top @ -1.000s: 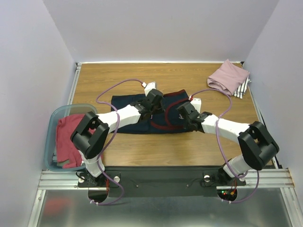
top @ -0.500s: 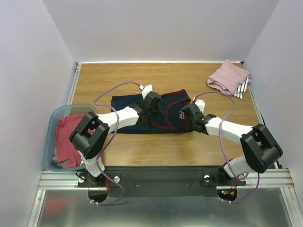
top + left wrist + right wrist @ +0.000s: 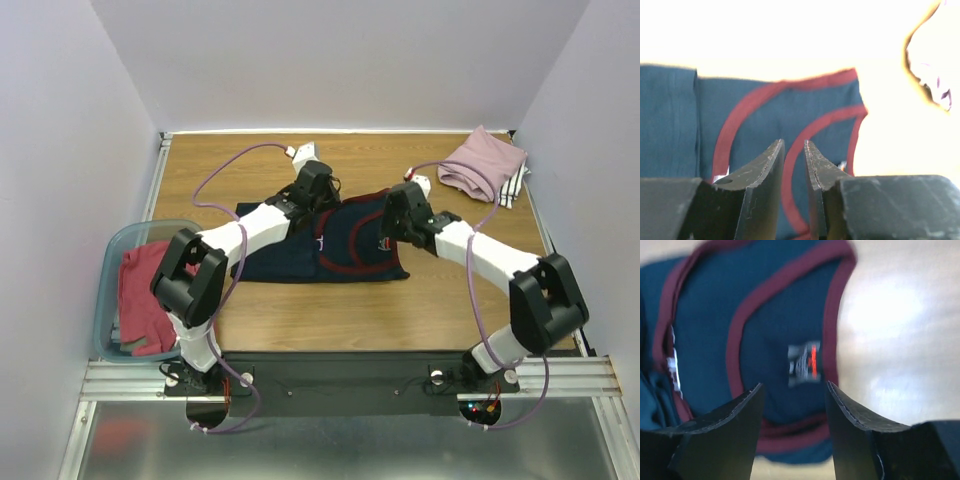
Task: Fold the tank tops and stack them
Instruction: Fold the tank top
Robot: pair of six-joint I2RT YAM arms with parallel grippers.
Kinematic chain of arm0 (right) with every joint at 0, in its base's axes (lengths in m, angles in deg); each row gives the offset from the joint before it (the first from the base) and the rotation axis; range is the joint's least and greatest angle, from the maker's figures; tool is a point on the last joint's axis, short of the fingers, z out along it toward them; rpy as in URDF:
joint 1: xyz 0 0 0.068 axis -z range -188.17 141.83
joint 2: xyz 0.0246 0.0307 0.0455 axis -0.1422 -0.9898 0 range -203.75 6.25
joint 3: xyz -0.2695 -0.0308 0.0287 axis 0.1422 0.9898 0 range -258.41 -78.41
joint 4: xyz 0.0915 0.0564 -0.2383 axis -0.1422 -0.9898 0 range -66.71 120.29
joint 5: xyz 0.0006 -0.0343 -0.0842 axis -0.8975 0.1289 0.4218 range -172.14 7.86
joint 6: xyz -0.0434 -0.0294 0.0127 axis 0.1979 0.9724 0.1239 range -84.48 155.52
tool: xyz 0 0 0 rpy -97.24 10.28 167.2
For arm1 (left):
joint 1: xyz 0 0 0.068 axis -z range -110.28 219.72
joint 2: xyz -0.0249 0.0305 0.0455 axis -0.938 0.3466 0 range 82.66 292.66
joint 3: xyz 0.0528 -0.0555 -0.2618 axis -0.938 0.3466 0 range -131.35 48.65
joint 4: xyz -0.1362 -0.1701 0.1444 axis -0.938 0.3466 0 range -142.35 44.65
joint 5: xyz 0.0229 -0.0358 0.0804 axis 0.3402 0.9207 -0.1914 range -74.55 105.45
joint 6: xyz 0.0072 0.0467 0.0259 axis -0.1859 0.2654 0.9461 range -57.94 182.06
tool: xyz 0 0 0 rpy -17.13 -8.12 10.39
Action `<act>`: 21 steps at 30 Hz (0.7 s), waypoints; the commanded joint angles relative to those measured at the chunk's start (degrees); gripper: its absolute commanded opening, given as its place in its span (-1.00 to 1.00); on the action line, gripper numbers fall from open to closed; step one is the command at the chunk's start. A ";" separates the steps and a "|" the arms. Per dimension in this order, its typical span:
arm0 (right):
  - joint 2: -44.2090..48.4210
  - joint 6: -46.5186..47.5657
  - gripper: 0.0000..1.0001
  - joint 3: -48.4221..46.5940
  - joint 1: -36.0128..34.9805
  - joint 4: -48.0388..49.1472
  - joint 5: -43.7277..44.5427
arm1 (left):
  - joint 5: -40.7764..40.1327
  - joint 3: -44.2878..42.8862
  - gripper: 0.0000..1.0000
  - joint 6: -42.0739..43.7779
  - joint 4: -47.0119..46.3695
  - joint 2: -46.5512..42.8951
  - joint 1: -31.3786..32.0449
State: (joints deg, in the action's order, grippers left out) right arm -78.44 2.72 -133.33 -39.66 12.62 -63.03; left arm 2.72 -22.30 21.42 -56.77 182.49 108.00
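The navy jersey [image 3: 345,250] lies flat in the middle of the tabletop [image 3: 300,310], folded into a rough rectangle with its long side running left to right. Maroon trim curves around its armhole and neck openings, and a small white label [image 3: 804,360] with a red mark sits just inside the neckline on the right half.

The left gripper [image 3: 318,195] is over the jersey's far edge. Its jaws are parted by only a narrow slit, with nothing between them and the cloth showing below. The right gripper [image 3: 395,218] is above the jersey's right end, its jaws spread wide and empty, with the label framed between them.

At the far right corner, one dusty pink top [image 3: 482,165] lies folded on one white black-striped top [image 3: 514,188]. Both are well apart from the jersey.

At the left edge, near the front corner, is one translucent teal tub [image 3: 110,262]. It holds crumpled red tops [image 3: 140,290], but how many cannot be told.
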 commanded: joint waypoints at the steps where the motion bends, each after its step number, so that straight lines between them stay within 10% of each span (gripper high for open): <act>1: -5.84 1.68 0.14 -8.43 6.25 1.06 -6.27 | -1.51 -5.06 -0.32 3.02 -3.30 4.31 -1.37; 21: -35.81 -6.49 0.05 -38.60 16.19 0.97 -25.88 | 7.54 -22.64 -0.34 8.03 -7.00 25.32 -6.55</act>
State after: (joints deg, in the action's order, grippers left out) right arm -112.56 -1.69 -169.11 -23.62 12.79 -85.96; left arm 7.87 -41.25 27.75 -61.19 207.25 101.12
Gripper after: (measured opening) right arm 0.530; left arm 0.331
